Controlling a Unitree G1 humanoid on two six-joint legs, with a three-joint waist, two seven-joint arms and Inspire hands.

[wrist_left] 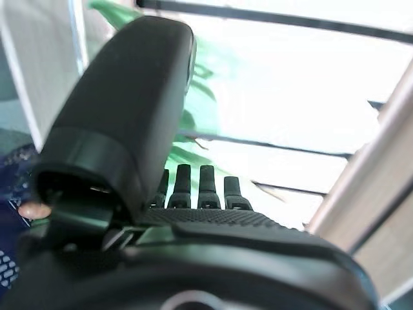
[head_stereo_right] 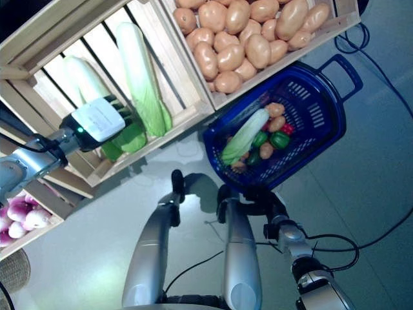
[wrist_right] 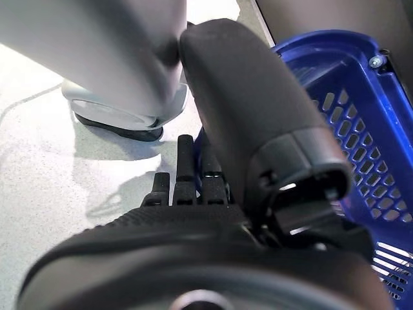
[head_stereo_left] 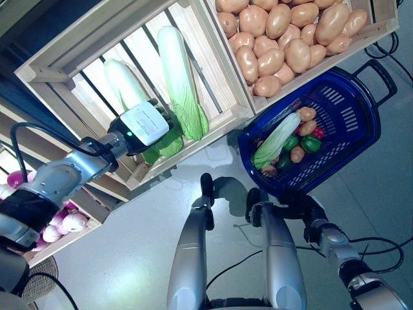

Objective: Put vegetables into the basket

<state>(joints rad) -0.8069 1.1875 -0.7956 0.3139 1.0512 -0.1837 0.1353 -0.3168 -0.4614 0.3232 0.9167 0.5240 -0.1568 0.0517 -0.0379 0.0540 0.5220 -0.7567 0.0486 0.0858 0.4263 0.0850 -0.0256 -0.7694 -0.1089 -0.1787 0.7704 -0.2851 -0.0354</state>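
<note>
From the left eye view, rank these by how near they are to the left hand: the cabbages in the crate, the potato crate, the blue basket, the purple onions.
Nearest to the left hand first:
1. Cabbages, right at the hand, in the slatted crate.
2. Purple onions and potato crate: too close to call, on opposite sides.
3. Blue basket, on the floor by the right hand.

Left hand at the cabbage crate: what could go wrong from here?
The left hand reaches among the cabbages between the crate slats; it may snag on the front rail. The basket already holds a cabbage, peppers and potatoes, so another long cabbage might overhang the rim. The right hand is open beside the basket rim; added weight could tip it.
</note>
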